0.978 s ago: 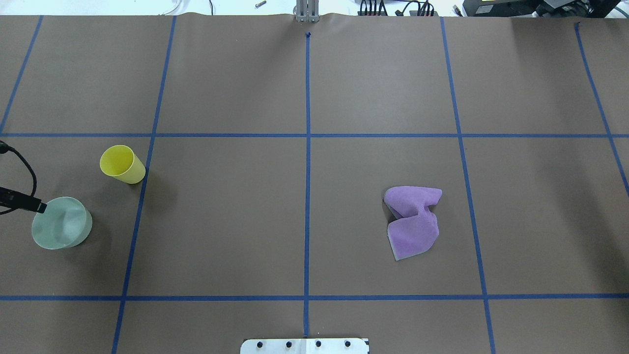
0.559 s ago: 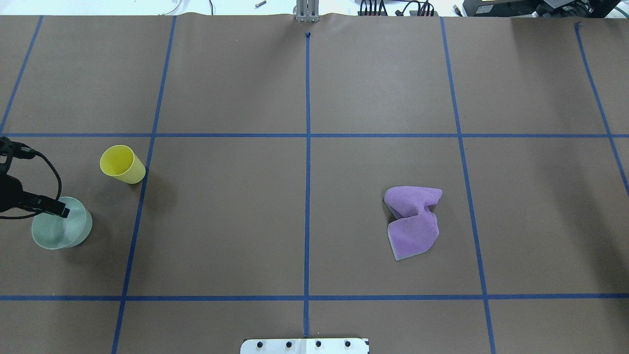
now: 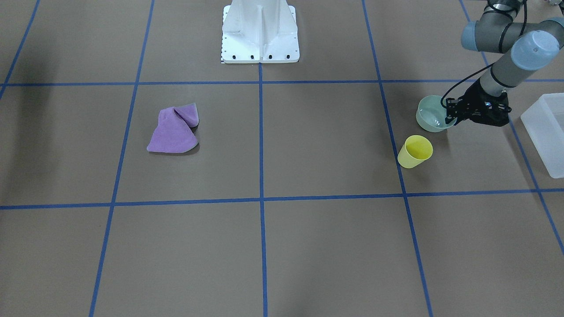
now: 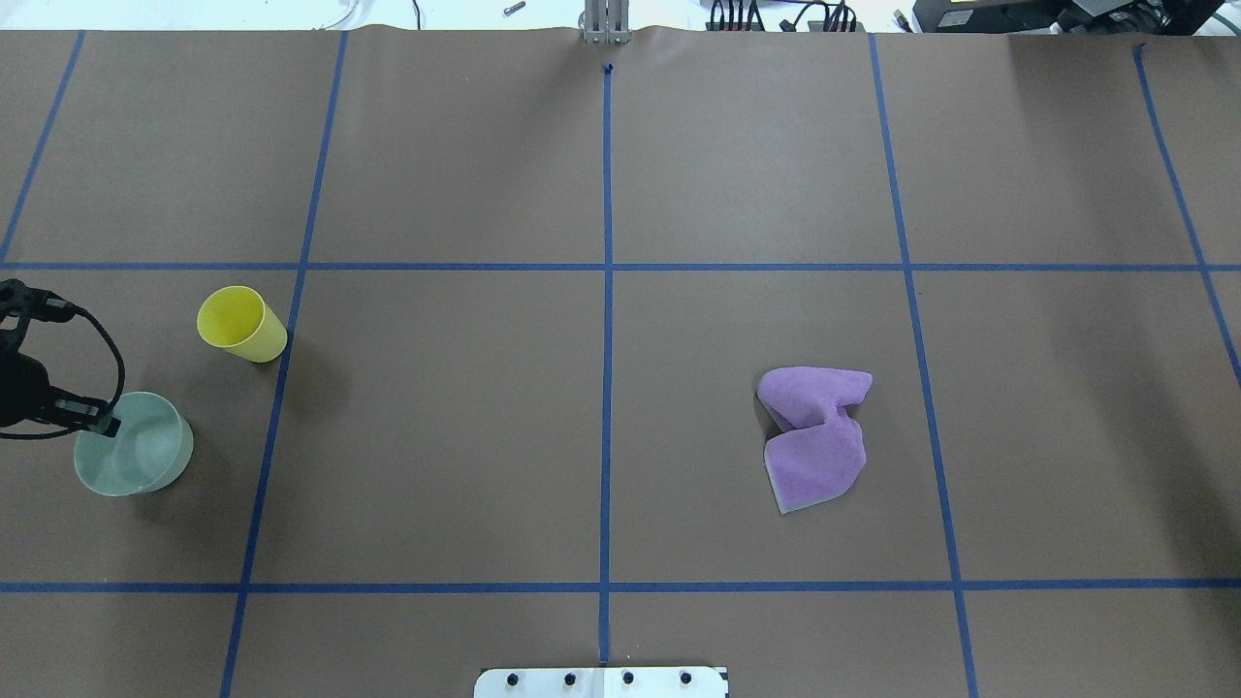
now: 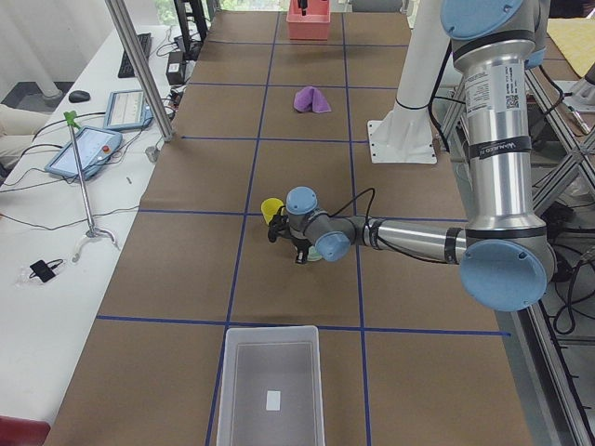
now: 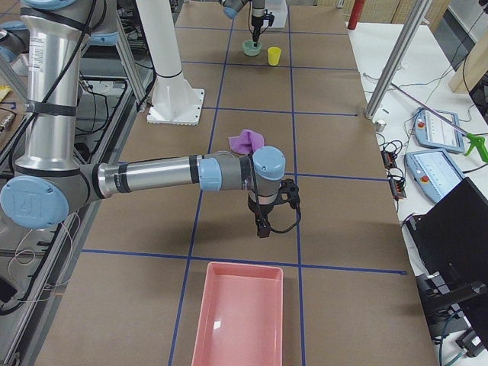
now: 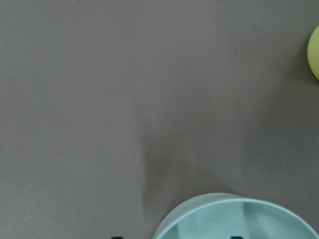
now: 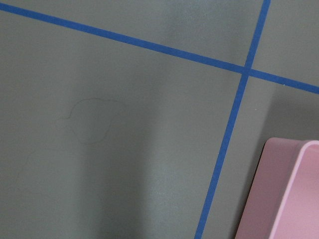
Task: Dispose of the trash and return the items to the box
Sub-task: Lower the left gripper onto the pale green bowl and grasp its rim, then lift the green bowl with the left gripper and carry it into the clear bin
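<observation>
The left pincer (image 3: 450, 118), jaws apart, straddles the box-side rim of the bowl (image 3: 429, 119) on the worktop (image 3: 308, 145), one tip inside and one outside, seemingly to pinch the wall and carry it to the box (image 3: 547, 136) nearby.

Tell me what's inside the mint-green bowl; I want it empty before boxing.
The bowl shows only its bare, pale inside, with nothing visible in it. The left hand hangs over the rim and covers a small part of the inside near that edge.
</observation>
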Controlling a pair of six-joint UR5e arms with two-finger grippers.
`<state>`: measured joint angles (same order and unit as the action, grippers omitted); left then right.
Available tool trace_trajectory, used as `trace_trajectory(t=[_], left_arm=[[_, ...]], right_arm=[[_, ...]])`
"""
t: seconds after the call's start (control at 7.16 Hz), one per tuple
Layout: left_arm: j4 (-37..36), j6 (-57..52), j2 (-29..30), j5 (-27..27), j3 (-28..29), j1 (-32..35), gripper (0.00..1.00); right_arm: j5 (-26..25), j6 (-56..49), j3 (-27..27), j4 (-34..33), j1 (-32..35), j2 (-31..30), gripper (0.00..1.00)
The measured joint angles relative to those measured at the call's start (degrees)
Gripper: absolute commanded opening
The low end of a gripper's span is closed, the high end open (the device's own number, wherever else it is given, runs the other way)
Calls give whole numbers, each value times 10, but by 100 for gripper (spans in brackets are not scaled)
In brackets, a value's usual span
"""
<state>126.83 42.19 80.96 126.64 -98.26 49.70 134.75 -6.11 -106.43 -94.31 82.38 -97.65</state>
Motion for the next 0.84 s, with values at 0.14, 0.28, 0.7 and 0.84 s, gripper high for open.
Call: trace_trajectory(t=[0.14, 0.28, 0.7, 0.84], left_arm=[[-1, -11, -3, 24, 0, 17, 0], [-6, -46, -5, 49, 2, 52, 0], [-193, -328, 11, 92, 13, 239, 0], [-276, -410, 37, 93, 22, 304, 0]], right_arm=[[0, 0, 0, 0, -1, 0, 100], [0, 0, 1, 0, -3, 0, 100], [0, 0, 0, 0, -10, 4, 100], [0, 0, -1, 0, -11, 5, 100]])
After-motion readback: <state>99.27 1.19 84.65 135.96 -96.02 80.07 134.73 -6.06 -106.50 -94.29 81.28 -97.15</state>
